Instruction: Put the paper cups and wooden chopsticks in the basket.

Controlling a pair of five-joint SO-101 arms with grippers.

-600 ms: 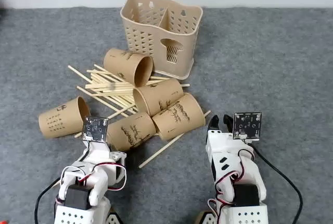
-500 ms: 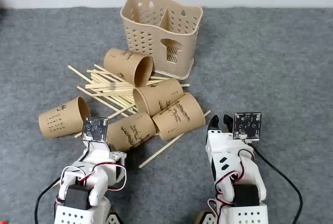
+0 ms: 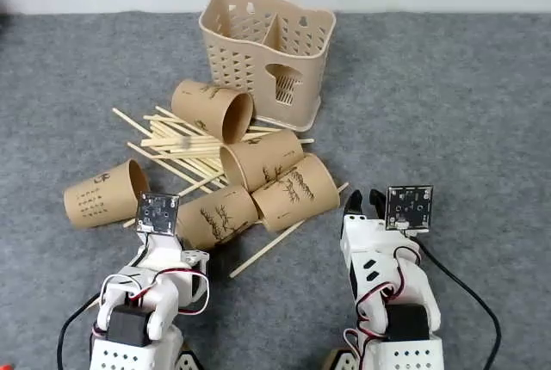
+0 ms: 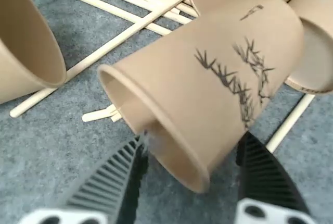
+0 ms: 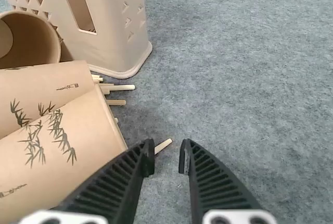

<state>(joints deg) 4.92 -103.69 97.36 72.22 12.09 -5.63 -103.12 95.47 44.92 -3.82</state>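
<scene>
In the high view, the paper cups (image 3: 263, 162) lie on their sides among scattered wooden chopsticks (image 3: 172, 142), just in front of the upright basket (image 3: 250, 64). Your left arm is closest to the nearest cup (image 3: 219, 215). In the left wrist view, the left gripper (image 4: 192, 146) is spread wide and straddles that cup's rim without pinching. The cup's long axis runs away from the gripper, mouth toward it. In the right wrist view, the right gripper (image 5: 165, 157) is slightly parted and empty, with a chopstick tip (image 5: 163, 145) just beyond it.
</scene>
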